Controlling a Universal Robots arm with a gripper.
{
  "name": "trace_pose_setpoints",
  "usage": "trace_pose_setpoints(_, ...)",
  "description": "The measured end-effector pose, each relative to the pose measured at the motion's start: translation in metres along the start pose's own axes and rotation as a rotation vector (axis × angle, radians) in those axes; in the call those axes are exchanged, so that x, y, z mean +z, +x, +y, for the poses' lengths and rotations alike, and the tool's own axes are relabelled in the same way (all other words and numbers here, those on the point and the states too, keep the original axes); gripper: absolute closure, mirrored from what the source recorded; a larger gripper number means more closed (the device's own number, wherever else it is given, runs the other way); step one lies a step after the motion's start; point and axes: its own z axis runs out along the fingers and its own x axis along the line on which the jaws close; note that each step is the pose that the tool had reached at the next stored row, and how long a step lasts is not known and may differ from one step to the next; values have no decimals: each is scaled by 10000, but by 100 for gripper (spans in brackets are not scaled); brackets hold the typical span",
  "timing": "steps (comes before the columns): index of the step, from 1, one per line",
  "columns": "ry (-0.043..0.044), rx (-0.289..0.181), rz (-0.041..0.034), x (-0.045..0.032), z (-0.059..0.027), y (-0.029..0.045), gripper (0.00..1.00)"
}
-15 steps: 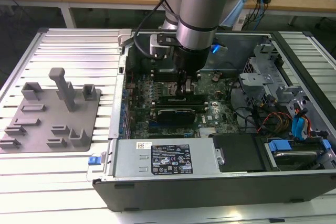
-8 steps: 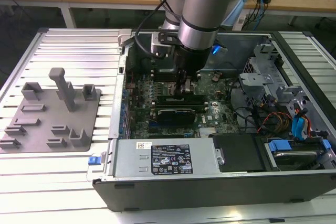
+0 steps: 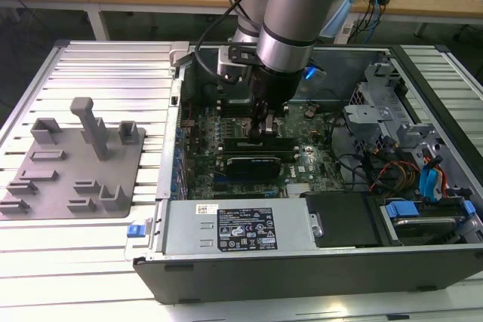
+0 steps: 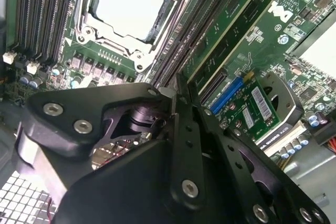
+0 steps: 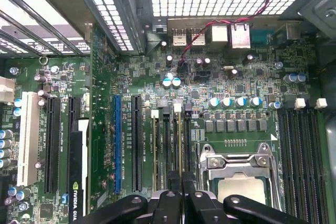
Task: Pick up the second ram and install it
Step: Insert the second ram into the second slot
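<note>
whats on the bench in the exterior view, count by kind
robot arm: 1
open computer case: 1
grey fixture plate: 1
black expansion card: 1
total: 4

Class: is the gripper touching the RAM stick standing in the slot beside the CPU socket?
Cannot tell. In the second wrist view the gripper sits directly over the RAM stick, hiding any contact.

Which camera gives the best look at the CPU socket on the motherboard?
The second wrist view: the CPU socket shows nearly whole there, with its metal frame and pale centre. In the first wrist view the CPU socket is partly cut off behind the tool. In the exterior view the arm hangs over that area.
</note>
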Motion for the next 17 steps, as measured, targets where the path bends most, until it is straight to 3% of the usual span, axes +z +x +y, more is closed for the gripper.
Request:
trace_pose_setpoints(8,-1,0,-1,21,-20,-11,91)
trace_pose_setpoints(13,-70,-59,23,21,-28,-11,91)
trace_pose_setpoints(17,-68,-92,2,29,-30,-12,91)
